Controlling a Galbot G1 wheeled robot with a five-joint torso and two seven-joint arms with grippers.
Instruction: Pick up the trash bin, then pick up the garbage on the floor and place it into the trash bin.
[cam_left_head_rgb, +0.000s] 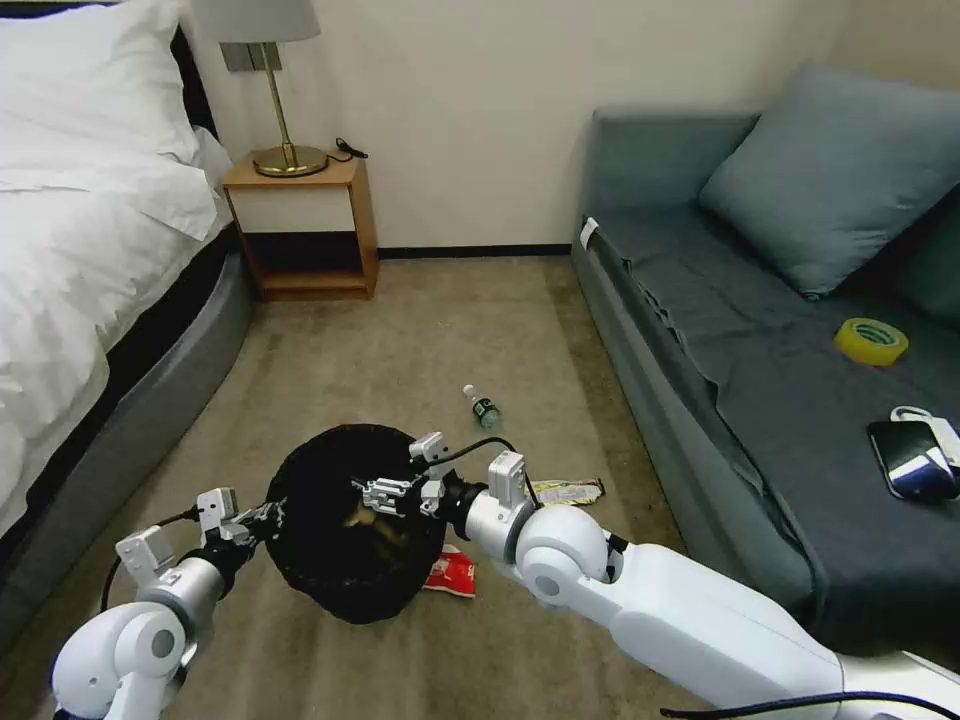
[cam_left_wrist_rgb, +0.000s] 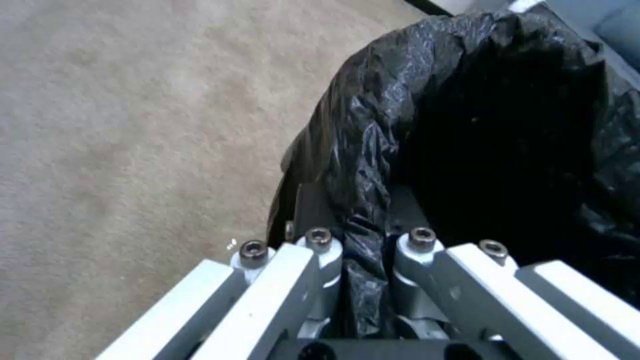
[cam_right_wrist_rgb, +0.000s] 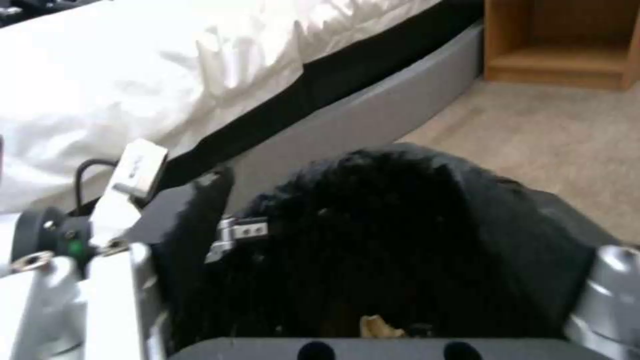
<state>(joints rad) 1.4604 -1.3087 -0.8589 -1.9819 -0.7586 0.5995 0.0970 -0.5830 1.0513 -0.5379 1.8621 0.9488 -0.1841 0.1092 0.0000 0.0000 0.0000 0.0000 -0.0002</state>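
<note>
L gripper (cam_left_wrist_rgb: 363, 280) clamps trash bin (cam_left_head_rgb: 345, 560) rim

Red snack packet (cam_left_head_rgb: 452, 577): partly hidden behind trash bin (cam_left_head_rgb: 355, 590). Bar wrapper (cam_left_head_rgb: 566, 491): 1 end hidden by right arm; print unreadable.

I'm reading this as a bedroom, hotel-style. Landmark: wooden nightstand (cam_left_head_rgb: 305, 225) against the cream back wall. On top of it, a brass lamp (cam_left_head_rgb: 275, 90) with a pale shade. Just left of it, a bed (cam_left_head_rgb: 90, 230) with white linen, pillows and a grey upholstered base. Well to its right, a grey-blue sofa (cam_left_head_rgb: 760, 340) with a matching cushion (cam_left_head_rgb: 835, 175) along the side wall. Beige carpet (cam_left_head_rgb: 430, 330) runs from the nightstand's foot toward me, dark skirting board behind it.
</note>
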